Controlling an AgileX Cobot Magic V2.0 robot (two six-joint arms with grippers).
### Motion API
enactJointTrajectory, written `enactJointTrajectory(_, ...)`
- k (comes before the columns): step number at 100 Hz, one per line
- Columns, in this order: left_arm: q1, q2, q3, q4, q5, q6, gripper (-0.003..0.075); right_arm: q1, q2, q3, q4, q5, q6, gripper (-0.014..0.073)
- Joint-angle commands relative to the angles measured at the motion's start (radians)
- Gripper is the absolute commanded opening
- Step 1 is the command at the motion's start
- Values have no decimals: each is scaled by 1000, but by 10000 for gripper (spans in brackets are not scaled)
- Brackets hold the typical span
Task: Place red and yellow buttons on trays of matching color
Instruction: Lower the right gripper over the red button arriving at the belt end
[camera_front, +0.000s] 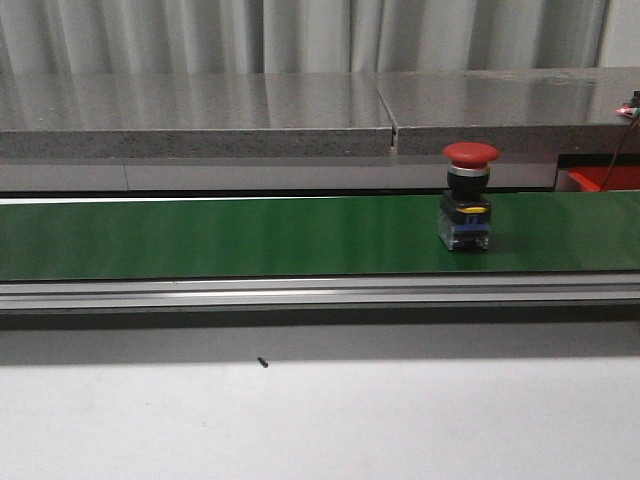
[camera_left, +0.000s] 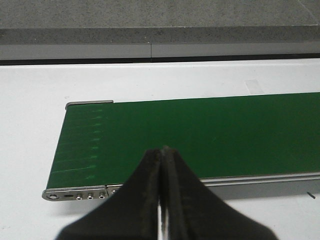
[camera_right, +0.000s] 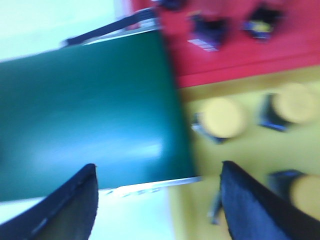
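Green belt (camera_front: 250, 235) runs across the front view, and a red button (camera_front: 468, 208) stands upright on it toward the right, its mushroom cap on top of a black, yellow and blue body. Neither arm shows in that view. A corner of the red tray (camera_front: 605, 178) peeks in at the far right, behind the belt.

The left wrist view looks down along the left gripper (camera_left: 161, 200), whose dark fingers (camera_left: 142, 190) are pressed together with nothing between them, poised over the near edge of the belt's end above the white table (camera_left: 150, 80).

The right wrist view is blurred. The right gripper (camera_right: 157, 205) has its fingers (camera_right: 250, 210) spread wide apart and empty, hanging over the belt's end where it meets the yellow tray (camera_right: 240, 150). Yellow buttons (camera_right: 220, 119) lie on that tray; dark shapes sit on the red tray beyond.
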Motion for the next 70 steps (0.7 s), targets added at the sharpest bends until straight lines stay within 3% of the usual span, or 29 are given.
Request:
enactJointTrajectory(1,-8,2,-27,-21,-77,1,-20,99,-28,-56,19,14,-31,519)
enactJointTrajectory(22,-8,2,-27,-21,-77,1,-20,264,-3,-143,19,42,35,519)
enactJointTrajectory(42,-8,2,-27,-21,-77,1,-20,319,76,-235,12,137,126,519)
enactJointTrajectory(70,-8,2,-27,-21,-77,1,-20,365,234,-380,-30,306,129,519)
